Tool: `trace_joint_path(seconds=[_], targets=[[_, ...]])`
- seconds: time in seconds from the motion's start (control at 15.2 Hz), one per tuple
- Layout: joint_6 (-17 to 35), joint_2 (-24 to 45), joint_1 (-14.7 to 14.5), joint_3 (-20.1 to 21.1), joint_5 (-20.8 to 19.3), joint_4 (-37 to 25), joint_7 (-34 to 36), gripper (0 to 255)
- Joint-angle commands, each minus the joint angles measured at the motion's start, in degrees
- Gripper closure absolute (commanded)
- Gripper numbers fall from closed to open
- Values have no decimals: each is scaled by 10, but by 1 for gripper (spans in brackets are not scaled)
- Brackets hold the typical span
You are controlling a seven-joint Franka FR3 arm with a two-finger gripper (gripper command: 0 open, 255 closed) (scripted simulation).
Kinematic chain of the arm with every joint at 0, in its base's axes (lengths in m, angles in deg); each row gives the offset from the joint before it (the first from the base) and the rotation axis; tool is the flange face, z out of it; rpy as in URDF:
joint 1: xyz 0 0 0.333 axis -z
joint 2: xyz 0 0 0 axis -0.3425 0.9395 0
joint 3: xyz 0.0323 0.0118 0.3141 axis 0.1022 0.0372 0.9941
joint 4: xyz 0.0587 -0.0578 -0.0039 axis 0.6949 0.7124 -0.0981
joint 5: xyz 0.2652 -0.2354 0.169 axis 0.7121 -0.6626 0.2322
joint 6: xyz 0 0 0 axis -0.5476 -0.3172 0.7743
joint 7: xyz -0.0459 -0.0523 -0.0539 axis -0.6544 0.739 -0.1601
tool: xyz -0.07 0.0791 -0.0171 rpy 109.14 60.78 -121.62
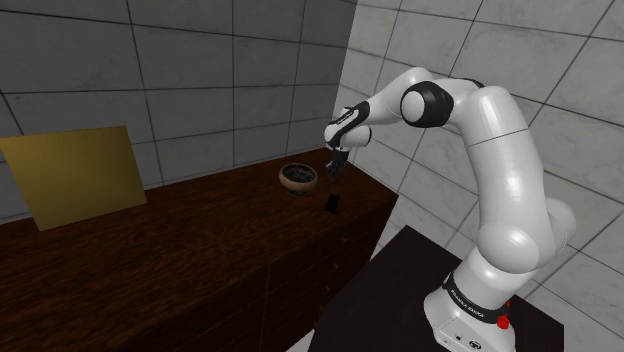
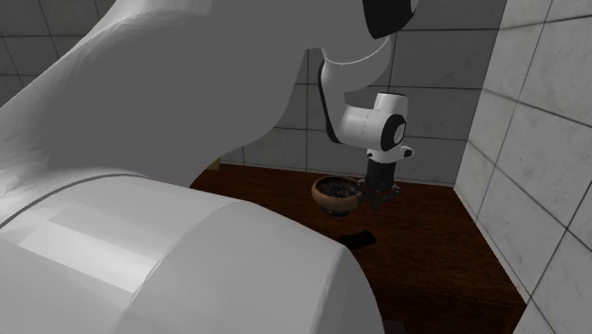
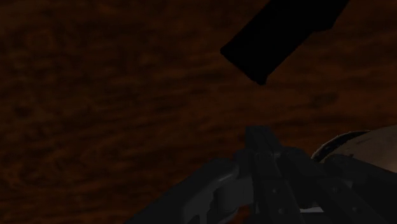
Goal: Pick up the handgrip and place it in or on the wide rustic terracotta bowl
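The handgrip (image 1: 331,204) is a small black block lying on the dark wooden tabletop (image 1: 180,250), just in front of the bowl. It also shows as a flat dark shape (image 2: 359,237) and as a black bar (image 3: 280,35) ahead of the fingers. The round brown bowl (image 1: 298,177) (image 2: 337,193) stands upright on the table; its rim (image 3: 375,143) sits beside the fingers. My gripper (image 1: 335,165) (image 2: 378,196) (image 3: 257,141) hangs above the table, between the bowl and the side wall and higher than the handgrip. Its fingers meet, with nothing between them.
A flat yellow-brown board (image 1: 75,178) leans against the tiled back wall at the shoulder view's left. A tiled side wall (image 1: 440,40) rises close behind the gripper. The table's front edge drops off near the black stand (image 1: 400,290).
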Motion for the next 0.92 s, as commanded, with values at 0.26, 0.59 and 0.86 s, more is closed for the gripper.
trace_joint_path(seconds=[0.26,0.59,0.86], targets=[[98,-41,-36,-18,34,118,98,0],[239,-66,-120,-46,105,255,277,0],[267,-40,-126,-40,125,254,299,0]])
